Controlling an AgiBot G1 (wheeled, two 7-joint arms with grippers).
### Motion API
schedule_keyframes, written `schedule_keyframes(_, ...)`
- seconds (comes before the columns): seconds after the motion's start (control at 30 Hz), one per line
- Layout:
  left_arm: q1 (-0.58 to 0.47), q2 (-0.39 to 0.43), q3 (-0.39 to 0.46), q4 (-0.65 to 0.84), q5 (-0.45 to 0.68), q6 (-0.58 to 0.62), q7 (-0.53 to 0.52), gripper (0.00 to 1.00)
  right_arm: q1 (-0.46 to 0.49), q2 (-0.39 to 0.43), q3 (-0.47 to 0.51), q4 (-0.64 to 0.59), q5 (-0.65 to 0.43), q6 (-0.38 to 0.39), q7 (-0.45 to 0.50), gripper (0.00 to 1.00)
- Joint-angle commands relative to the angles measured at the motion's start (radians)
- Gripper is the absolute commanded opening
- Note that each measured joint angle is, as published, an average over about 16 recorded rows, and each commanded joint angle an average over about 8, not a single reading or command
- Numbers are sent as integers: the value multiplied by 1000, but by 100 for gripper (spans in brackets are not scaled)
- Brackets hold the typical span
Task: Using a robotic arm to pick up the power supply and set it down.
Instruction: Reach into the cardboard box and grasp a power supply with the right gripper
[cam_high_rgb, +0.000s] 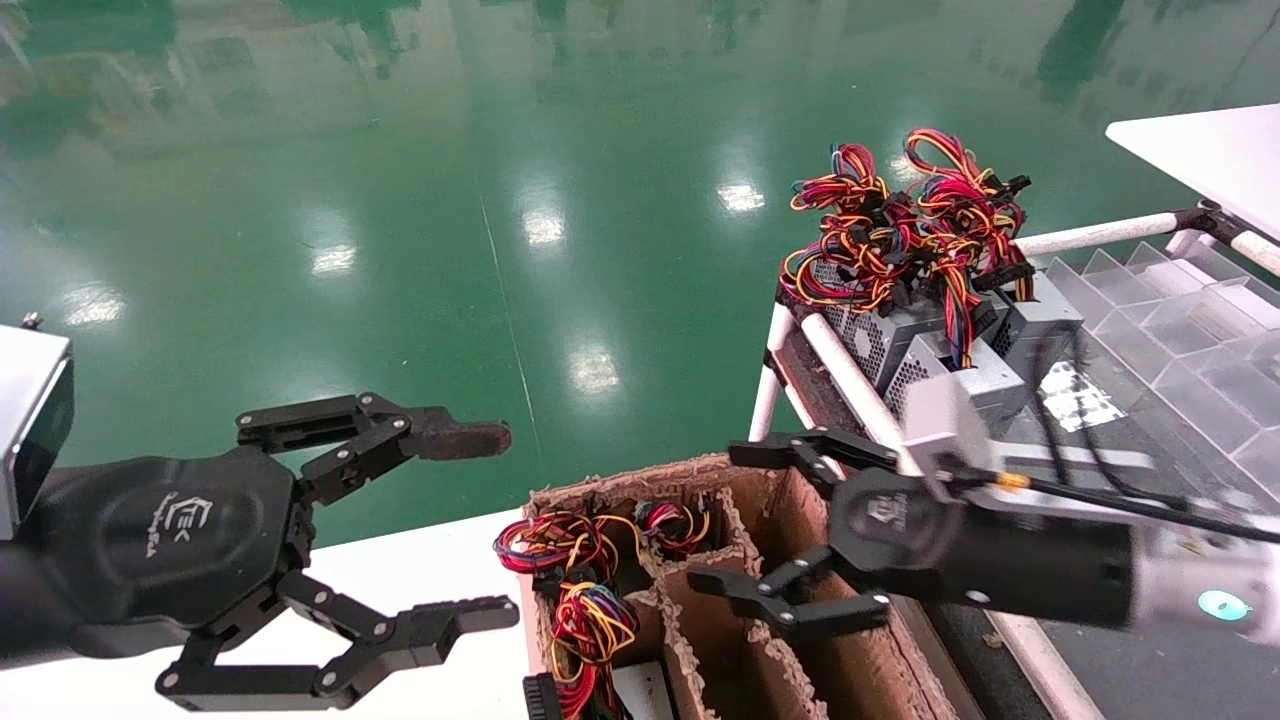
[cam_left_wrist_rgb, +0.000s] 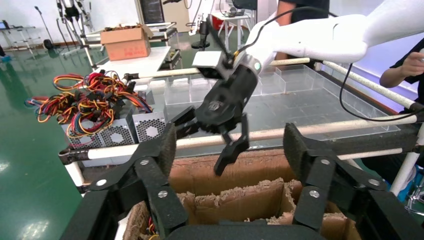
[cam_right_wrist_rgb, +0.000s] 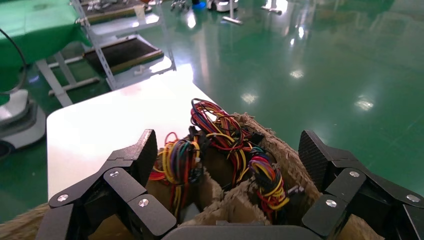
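At the far left of the head view the left gripper (cam_high_rgb: 400, 540) hangs over the edge of the white table (cam_high_rgb: 420, 570), jaws spread wide and holding nothing; it looks idle, and its rust-brown fingertip pad (cam_high_rgb: 460, 438) points out over the green floor (cam_high_rgb: 400, 200). Moving right, a cardboard box (cam_high_rgb: 740, 600) with corrugated dividers stands beside the table, and wire bundles (cam_high_rgb: 580, 560) in red, yellow and black fill its left-hand cells, so several units still sit there. Above the middle cells hovers the robotic arm (cam_high_rgb: 1100, 560), which is the right one, its right gripper (cam_high_rgb: 775, 520) released, fingers wide apart and empty, aimed across the box; the right wrist view confirms open fingers (cam_right_wrist_rgb: 125, 175) with the wired cells just beyond them. Further right, on the white-tube rack (cam_high_rgb: 850, 370), the other power supply (cam_high_rgb: 880, 340) units stand together, grilles facing the floor side and cables heaped on top, clear of either gripper. Behind them lie clear plastic trays (cam_high_rgb: 1180, 330). Judging from this, the step in hand falls between a set-down and the next pick. The next move calls for reaching the right gripper to the wired units in the box, lining the fingers on the metal casing and not the loose cables, then closing.
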Motion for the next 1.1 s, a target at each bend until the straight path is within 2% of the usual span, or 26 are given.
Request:
schedule_keyframes(0.03,0,0,0,0,0,0,0,100,38,-41,-25,-49,-39,-3,-14,100)
schedule_keyframes(0.2,0,0,0,0,0,0,0,100,116,-128,-70,-178,-73,-70,-38,100)
schedule_keyframes(0.23,0,0,0,0,0,0,0,100,128,-143,-79,-202,-75,-83,-42,94)
schedule_keyframes(0.47,0,0,1,0,0,0,0,100,157,-212,-157,-308,-67,-128,-60,7)
schedule_keyframes(0.5,0,0,1,0,-1,0,0,100,155,-215,-169,-316,-63,-129,-62,0)
schedule_keyframes(1.1,0,-1,2,0,-1,-1,1,100,131,-196,-323,-377,44,-122,-109,0)
